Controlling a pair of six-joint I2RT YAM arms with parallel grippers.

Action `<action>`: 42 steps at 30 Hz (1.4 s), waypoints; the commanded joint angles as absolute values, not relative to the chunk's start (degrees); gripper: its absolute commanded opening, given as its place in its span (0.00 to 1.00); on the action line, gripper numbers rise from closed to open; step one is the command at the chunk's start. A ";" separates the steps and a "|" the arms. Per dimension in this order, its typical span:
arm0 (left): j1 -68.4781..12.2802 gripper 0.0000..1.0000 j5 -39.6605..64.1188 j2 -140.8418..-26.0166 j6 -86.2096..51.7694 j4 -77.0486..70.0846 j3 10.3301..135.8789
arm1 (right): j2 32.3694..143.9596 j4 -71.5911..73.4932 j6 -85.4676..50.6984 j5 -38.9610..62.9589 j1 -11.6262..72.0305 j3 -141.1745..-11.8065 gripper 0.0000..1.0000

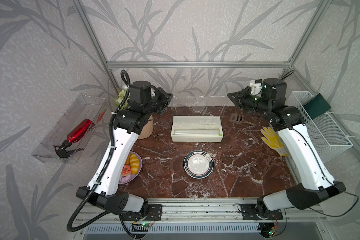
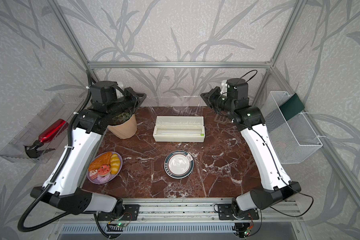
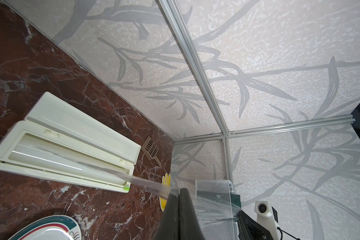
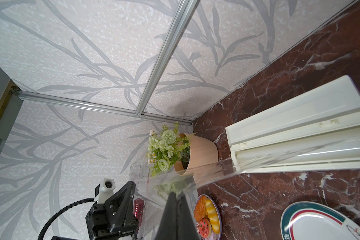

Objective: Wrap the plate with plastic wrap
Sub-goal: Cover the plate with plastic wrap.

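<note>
The white plate (image 1: 198, 164) (image 2: 179, 164) with its dark green rim lies bare on the marble table's front middle; its edge shows in the wrist views (image 3: 48, 228) (image 4: 324, 222). Behind it stands the open cream dispenser box (image 1: 196, 128) (image 2: 179, 128). The plastic wrap (image 1: 197, 104) (image 2: 175, 104) rises from the box as a taut clear sheet. My left gripper (image 1: 170, 96) (image 3: 179, 190) is shut on its left corner. At the same height above the table's back, my right gripper (image 1: 229, 96) (image 4: 176, 194) is shut on the right corner.
A flower pot (image 2: 125, 126) stands at the back left under my left arm. A purple plate of toy food (image 2: 104, 167) sits at the front left. A yellow glove (image 1: 272, 140) and brown scoop (image 1: 236, 118) lie at the right. A wire basket (image 1: 320, 128) hangs on the right wall.
</note>
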State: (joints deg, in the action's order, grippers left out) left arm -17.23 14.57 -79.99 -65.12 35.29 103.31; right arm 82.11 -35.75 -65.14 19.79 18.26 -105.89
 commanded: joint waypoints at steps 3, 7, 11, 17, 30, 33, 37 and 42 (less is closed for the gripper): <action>-18.96 0.00 15.78 -72.54 -66.31 35.64 95.83 | 74.17 -39.98 -62.26 16.87 20.70 -99.94 0.00; -20.83 0.00 14.88 -66.92 -66.87 37.29 90.80 | 69.13 -44.19 -61.17 14.33 23.50 -96.04 0.00; -22.84 0.00 13.92 -61.57 -67.24 40.20 87.25 | 63.43 -47.53 -61.17 12.15 26.09 -92.11 0.00; -26.09 0.00 12.96 -55.64 -67.98 44.84 82.87 | 58.59 -53.91 -61.47 6.15 34.70 -89.39 0.00; -30.58 0.00 15.60 -45.38 -70.33 52.22 68.99 | 47.12 -60.43 -67.46 -2.07 47.35 -72.51 0.00; -31.01 0.00 16.77 -43.36 -70.83 53.38 65.63 | 46.14 -62.32 -68.23 -2.06 48.58 -70.67 0.00; -31.96 0.00 18.28 -41.62 -71.19 55.51 61.68 | 44.10 -63.86 -70.29 -2.90 51.11 -66.78 0.00; -33.71 0.00 18.44 -38.70 -71.48 58.08 57.42 | 43.43 -64.61 -73.30 -3.15 55.93 -60.76 0.00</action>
